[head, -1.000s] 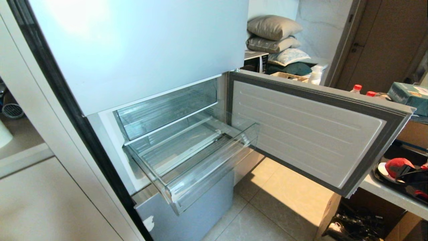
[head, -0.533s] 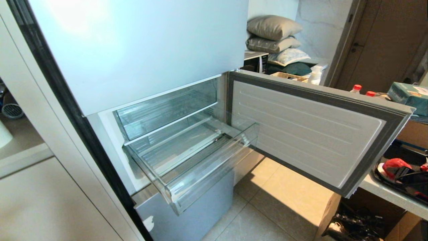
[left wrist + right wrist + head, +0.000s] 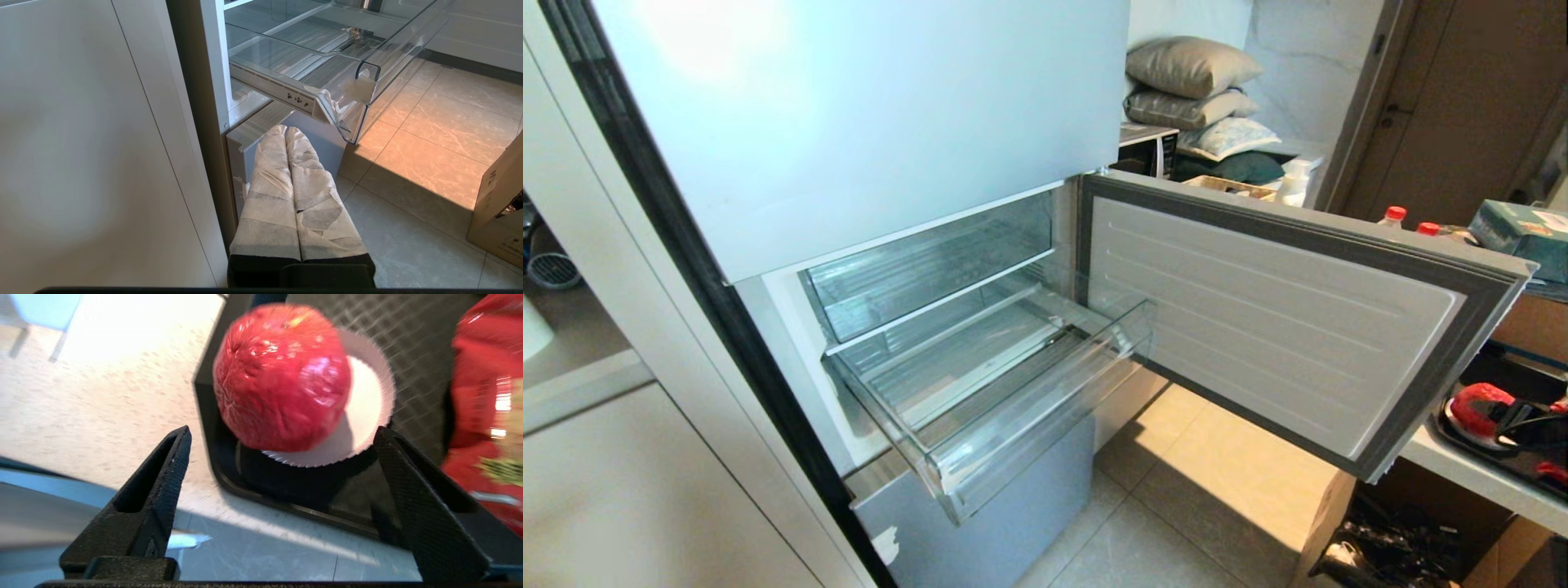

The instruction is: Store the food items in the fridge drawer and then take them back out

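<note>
While the clear plastic fridge drawer stands out | right gripper spread wide, empty | glossy wrapped red food lump, centre frame: light, slippery; take its sides.

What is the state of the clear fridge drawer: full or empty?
Empty. The fridge drawer is pulled out, and only its bare ribbed floor shows through the clear plastic.

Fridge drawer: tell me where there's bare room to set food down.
The fridge drawer is bare across its ribbed floor, from the thick front lip back to the clear bin above. The black tray is crowded: a red food item and red packet sit there.
</note>
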